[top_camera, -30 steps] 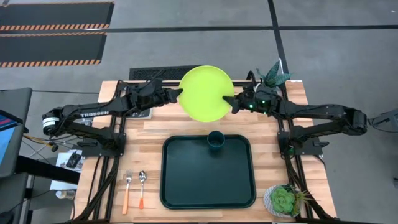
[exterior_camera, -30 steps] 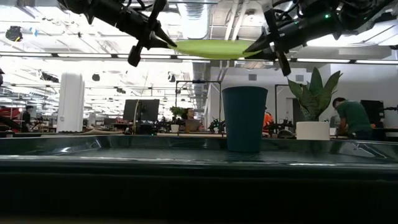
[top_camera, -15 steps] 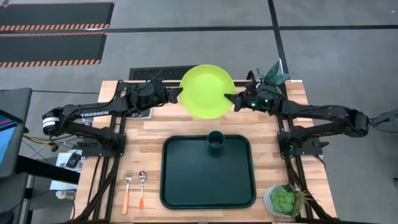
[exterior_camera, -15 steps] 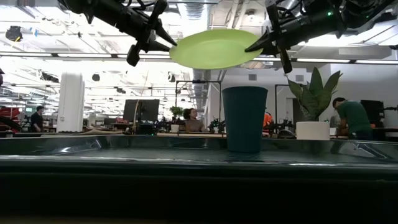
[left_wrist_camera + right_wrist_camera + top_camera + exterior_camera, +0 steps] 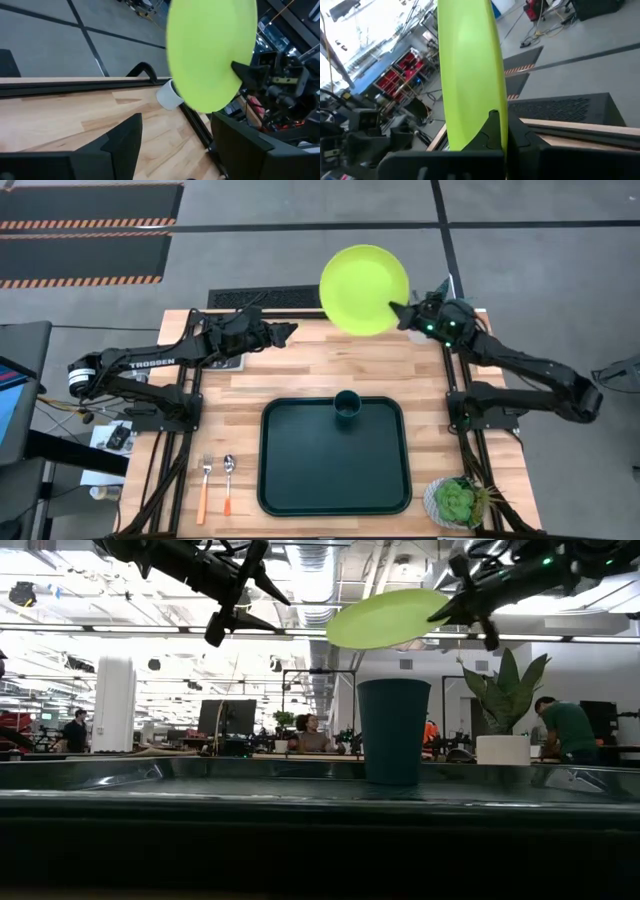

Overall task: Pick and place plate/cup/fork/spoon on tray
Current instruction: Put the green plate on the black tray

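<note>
The lime-green plate (image 5: 364, 276) hangs in the air over the table's far edge, with my right gripper (image 5: 397, 311) shut on its rim. In the low view the plate (image 5: 388, 618) slopes down away from that gripper (image 5: 455, 608). My left gripper (image 5: 290, 332) stands open to the plate's left, touching nothing; in its wrist view the plate (image 5: 212, 50) is beyond its spread fingers. The dark teal cup (image 5: 347, 406) stands upright on the dark green tray (image 5: 300, 470), at the middle of its far side. The fork (image 5: 205, 485) and the spoon (image 5: 228, 480) lie side by side on the table left of the tray. My right gripper pinches the plate's rim (image 5: 496, 107) between its two fingers, one on each face, on the side of the plate toward the table's right and near edges. The fingers come from the right, about level. The plate is lifted clear of the table and tilted.
A white pot with a green succulent (image 5: 458, 502) stands at the table's near right corner. A taller leafy plant (image 5: 441, 292) stands at the far right corner, close behind my right gripper. Bare wood (image 5: 250, 380) lies between the arms and the tray.
My left gripper has opened and let go of the plate's left rim, staying where it was. My right gripper has carried the plate up and toward the table's far right. The plate has gone from level between both grippers to tilted.
</note>
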